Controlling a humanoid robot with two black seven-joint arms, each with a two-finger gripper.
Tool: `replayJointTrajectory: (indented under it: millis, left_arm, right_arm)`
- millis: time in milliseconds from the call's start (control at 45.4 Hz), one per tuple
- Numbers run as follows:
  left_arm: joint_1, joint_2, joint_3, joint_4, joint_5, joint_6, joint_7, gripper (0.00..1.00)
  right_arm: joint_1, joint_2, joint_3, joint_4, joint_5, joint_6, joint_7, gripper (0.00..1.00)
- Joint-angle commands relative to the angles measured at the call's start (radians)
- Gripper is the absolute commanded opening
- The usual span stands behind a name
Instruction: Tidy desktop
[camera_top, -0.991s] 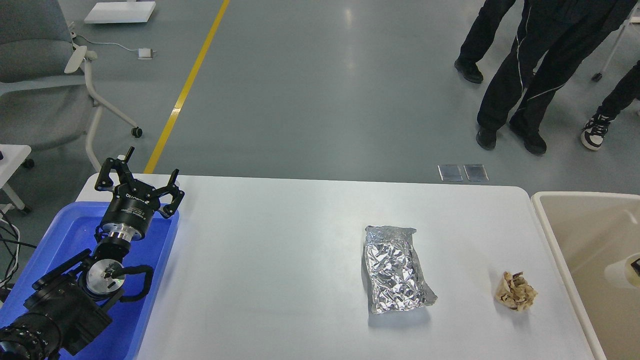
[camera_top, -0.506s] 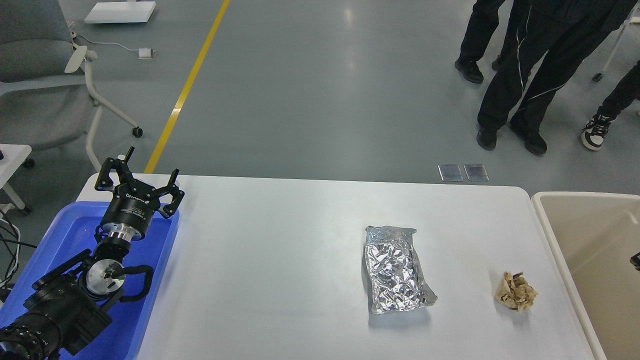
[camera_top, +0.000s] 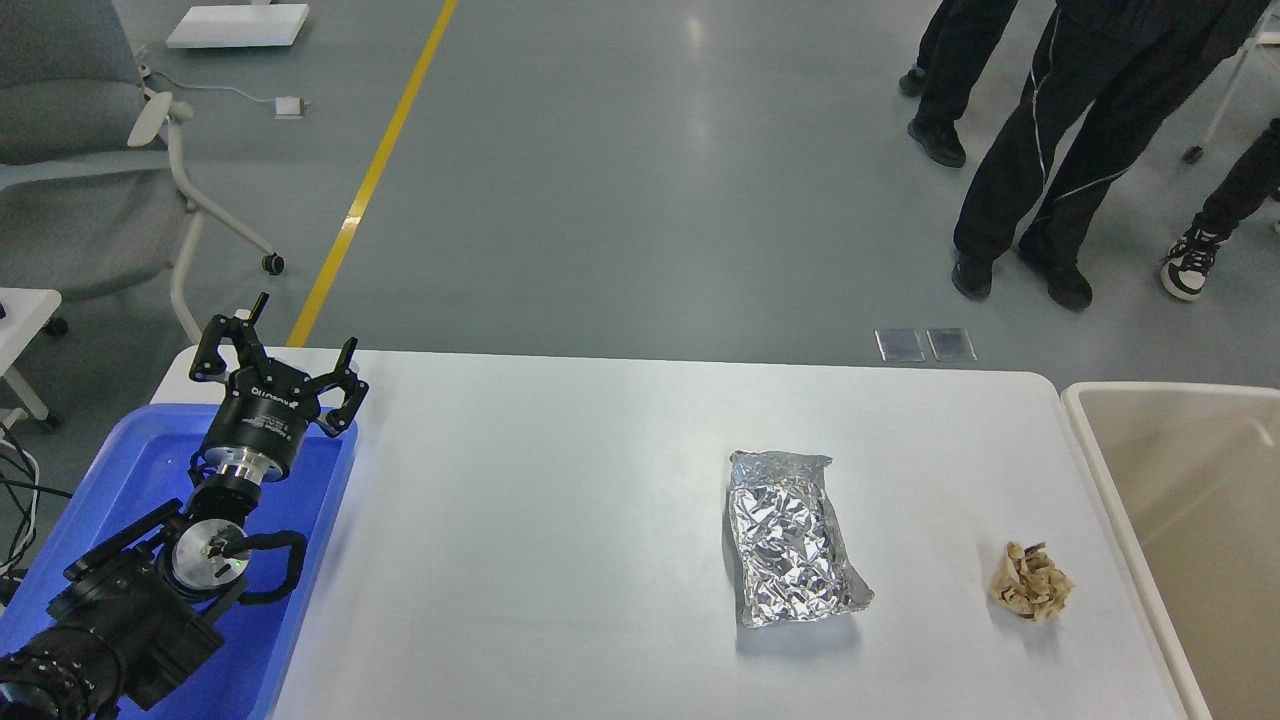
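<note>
The white desktop (camera_top: 550, 520) fills the middle of the head view. A crumpled silver foil bag (camera_top: 795, 540) lies on it right of centre. A small crumpled beige paper wad (camera_top: 1032, 582) lies further right, near the table's right edge. My left gripper (camera_top: 283, 352) is open and empty, held over the far corner of the blue tray (camera_top: 140, 470) at the left, far from both items. My right gripper is out of view.
A beige bin (camera_top: 1180, 470) stands against the table's right edge. A grey chair (camera_top: 70, 150) stands at the far left. Several people's legs (camera_top: 1040, 150) stand on the floor beyond the table, at the back right.
A dark part and a pale shape at the right edge over the beige bin have gone out of view. My left arm has not moved. The people's legs shifted slightly.
</note>
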Motion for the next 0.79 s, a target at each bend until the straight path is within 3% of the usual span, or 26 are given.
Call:
replayJointTrajectory:
  millis: [0,506,638,770]
  left_arm:
    - [0.000,0.000,0.000,0.000,0.000,0.000,0.000,1.00]
    - [0.000,0.000,0.000,0.000,0.000,0.000,0.001,1.00]
    - [0.000,0.000,-0.001,0.000,0.000,0.000,0.000,1.00]
    - [0.000,0.000,-0.001,0.000,0.000,0.000,0.000,1.00]
  right_arm:
    - [0.093,-0.040,0.338,0.062,0.000,0.005,0.002,1.00]
    - [0.091,-0.070,0.847,0.416,0.000,0.004,0.014,1.00]
    - [0.082,-0.067,0.901,0.476,-0.002,0.007,0.085,1.00]
    - [0.029,-0.063,0.942,0.589,-0.002,0.007,0.215,1.00]
